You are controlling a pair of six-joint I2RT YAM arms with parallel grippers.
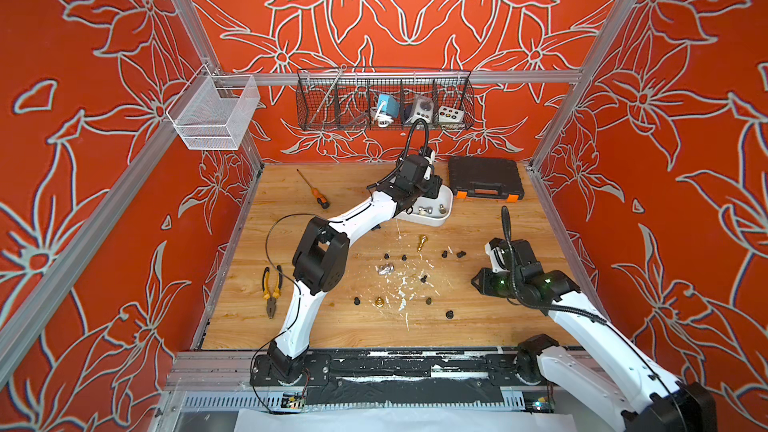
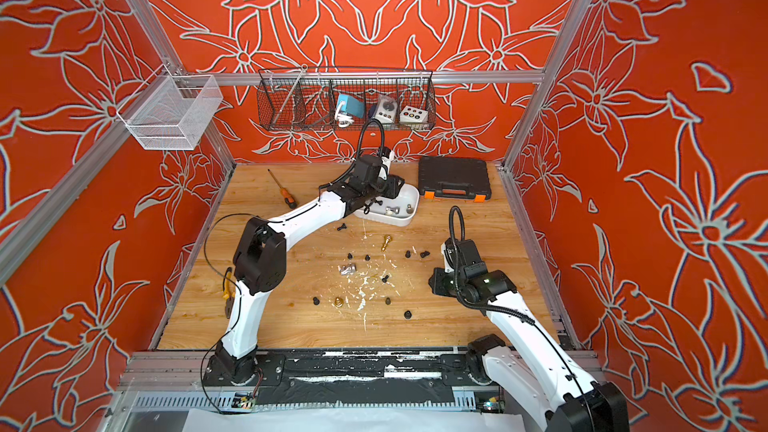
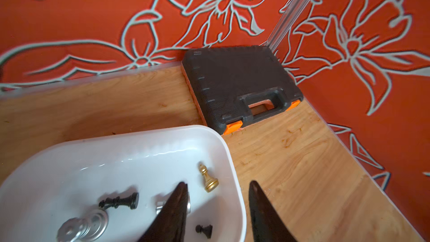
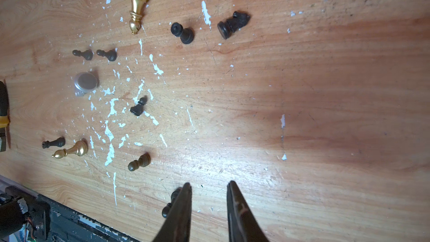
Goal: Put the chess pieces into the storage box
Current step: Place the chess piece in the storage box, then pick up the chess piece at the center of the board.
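Setting: table (image 1: 332, 326) of pale wood in an orange flowered booth, with two white arms reaching in from the near edge.
Back of table: box (image 1: 432, 221), a low white tub, just beside a black toolcase (image 1: 484, 178).
Inside it: gold pawn (image 3: 208, 178), black piece (image 3: 119, 201) on its side, silver piece (image 3: 83, 226) and a tiny black pawn (image 3: 204, 230). Another silver one is half hidden behind a finger.
Loose on wood: about a dozen pieces (image 1: 422, 243), mostly small and black, a few gold or silver. They lie scattered mid-table among white paint flecks, some close to the box.
Left arm: left gripper (image 3: 217, 208) hangs over the box corner nearest the toolcase, its jaws moderately parted with nothing between them. One finger is over the box floor, the other outside the rim.
Right arm: right gripper (image 4: 209, 206) is low over the front right of the table, its jaws a narrow gap apart and empty. A dark pawn (image 4: 171, 202) lies just beside one finger, outside the gap.
Risk at rim: because the left gripper straddles the wall, a drop or sideways swing could hook the box, shove it or tip pieces out.
Risk at pawn: closing now would likely miss the pawn or flick it away, and it looks round enough to roll.
Risk under arm: a lone black piece (image 2: 341, 226) by the box could be swept off as the left arm pulls back.
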